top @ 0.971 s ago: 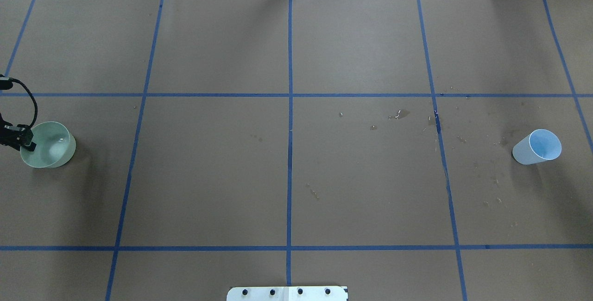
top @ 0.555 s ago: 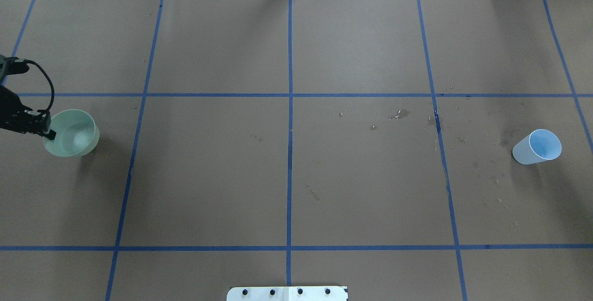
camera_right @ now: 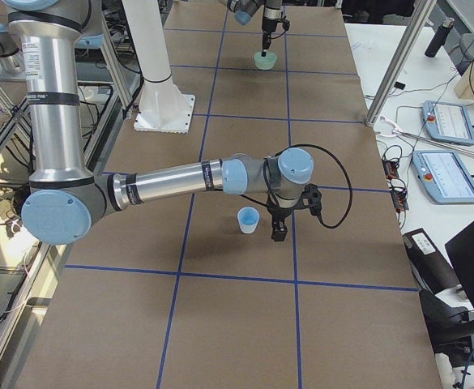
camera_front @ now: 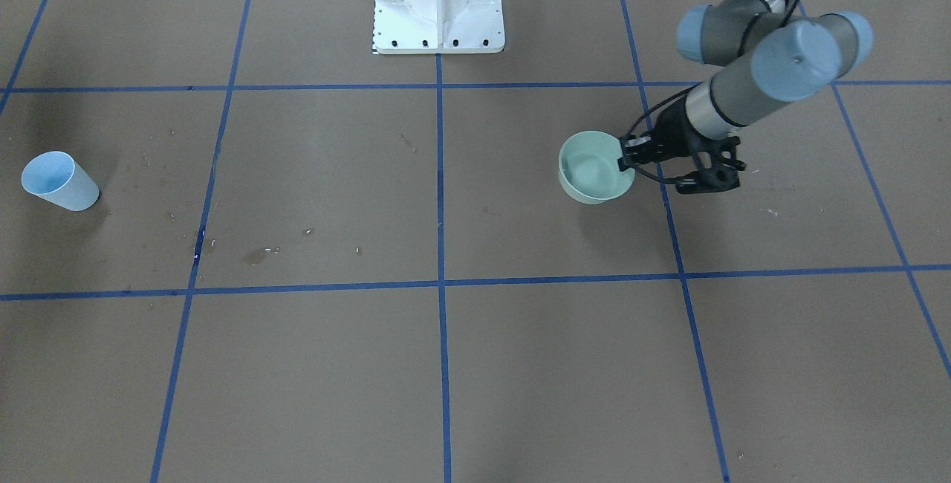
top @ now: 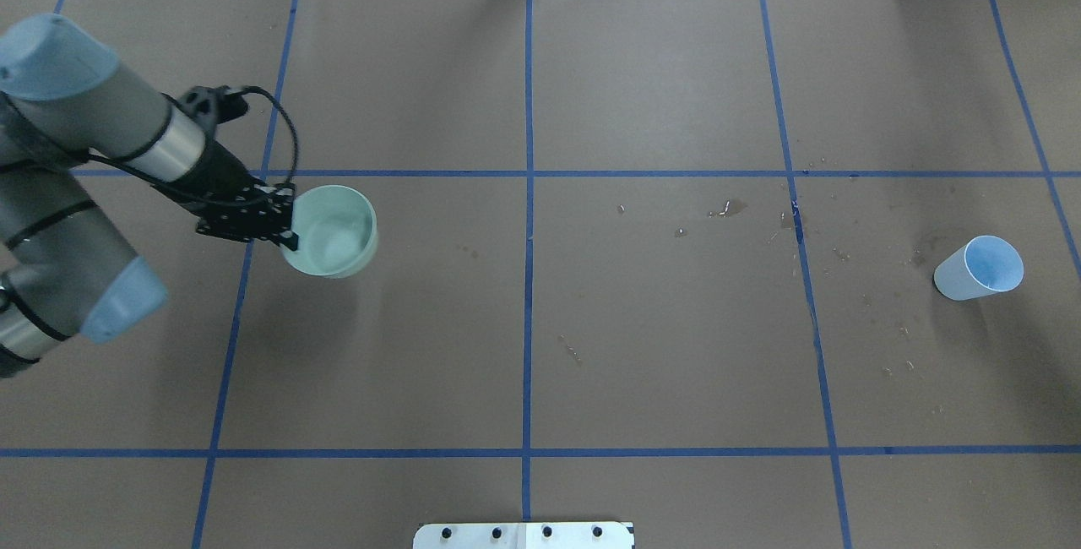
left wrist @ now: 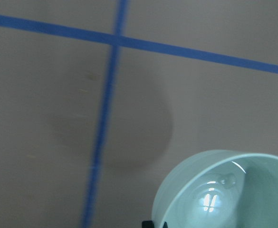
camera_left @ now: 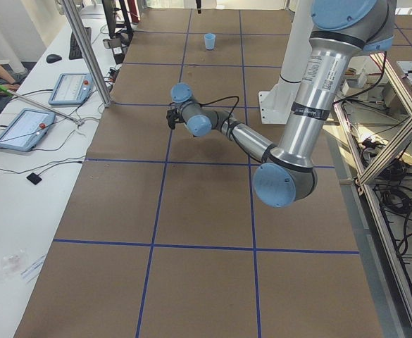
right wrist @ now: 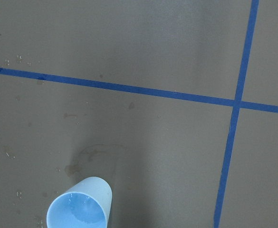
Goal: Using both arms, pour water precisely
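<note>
My left gripper (top: 285,226) is shut on the rim of a pale green bowl (top: 331,231) and holds it above the table, left of centre. It also shows in the front view (camera_front: 626,161), on the bowl (camera_front: 593,168). The water (left wrist: 210,201) shows as white glints in the bowl's bottom in the left wrist view. A light blue cup (top: 978,268) stands on the table at the far right. My right gripper (camera_right: 279,230) shows in the exterior right view, close beside the blue cup (camera_right: 247,220), and at the top edge of the left view; I cannot tell whether it is open. The right wrist view shows the cup (right wrist: 80,208) below, apart from the gripper.
Blue tape lines (top: 529,194) divide the brown table cover into squares. Small wet spots and droplets (top: 726,209) lie right of centre. The white pedestal (camera_front: 438,0) stands at the robot's side of the table. Tablets and cables (camera_right: 439,146) lie beyond the far edge.
My left arm has moved to the right, carrying the green bowl from the table's left edge to the first tape line. The blue cup has not moved.
</note>
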Controlling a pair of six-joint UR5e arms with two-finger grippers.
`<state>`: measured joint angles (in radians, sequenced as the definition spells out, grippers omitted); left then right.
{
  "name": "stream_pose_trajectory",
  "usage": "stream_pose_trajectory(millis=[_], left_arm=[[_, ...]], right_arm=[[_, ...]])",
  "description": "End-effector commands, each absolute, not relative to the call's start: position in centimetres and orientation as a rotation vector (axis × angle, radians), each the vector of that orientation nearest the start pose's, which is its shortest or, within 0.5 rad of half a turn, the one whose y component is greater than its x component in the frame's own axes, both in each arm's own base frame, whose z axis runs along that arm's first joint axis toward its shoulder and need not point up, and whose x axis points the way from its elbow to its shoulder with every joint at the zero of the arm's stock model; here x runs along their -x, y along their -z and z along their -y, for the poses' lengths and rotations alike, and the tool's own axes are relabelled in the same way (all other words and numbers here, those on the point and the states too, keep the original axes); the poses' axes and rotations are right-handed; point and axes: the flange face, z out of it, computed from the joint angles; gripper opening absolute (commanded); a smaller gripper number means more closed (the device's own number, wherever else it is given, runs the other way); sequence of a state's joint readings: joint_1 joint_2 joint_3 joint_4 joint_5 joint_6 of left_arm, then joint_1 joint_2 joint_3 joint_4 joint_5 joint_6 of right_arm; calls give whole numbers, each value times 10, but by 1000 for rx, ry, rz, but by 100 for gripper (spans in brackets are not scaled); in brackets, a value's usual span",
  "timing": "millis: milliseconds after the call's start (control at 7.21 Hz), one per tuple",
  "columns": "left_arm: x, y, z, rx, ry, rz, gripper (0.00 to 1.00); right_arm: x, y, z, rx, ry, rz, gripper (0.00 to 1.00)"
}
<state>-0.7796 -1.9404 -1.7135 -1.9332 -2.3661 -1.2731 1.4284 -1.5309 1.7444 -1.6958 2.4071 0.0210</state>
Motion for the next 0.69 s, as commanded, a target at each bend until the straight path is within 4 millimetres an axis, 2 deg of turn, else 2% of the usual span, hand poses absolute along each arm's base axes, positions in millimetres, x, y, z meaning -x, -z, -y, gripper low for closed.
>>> stream_pose_trajectory(millis=[0,139,278,416,555], left_arm=[[-493,-258,445,171,83,-1094,0],[-530,-232,451,186,93,-1072,0],[-555,-223,449,167,96,-1052,0],[-567,-222,441,147,92,-1043,0],[-568,-222,440,146,91,-1042,0]], right_arm=[[13,-561,509,-18,152,841,99],[13,-561,509,-17,151,841,99],[13,-562,509,-16,150,839,99],[13,-563,509,-15,150,837,99],[13,-562,509,-16,150,837,99]])
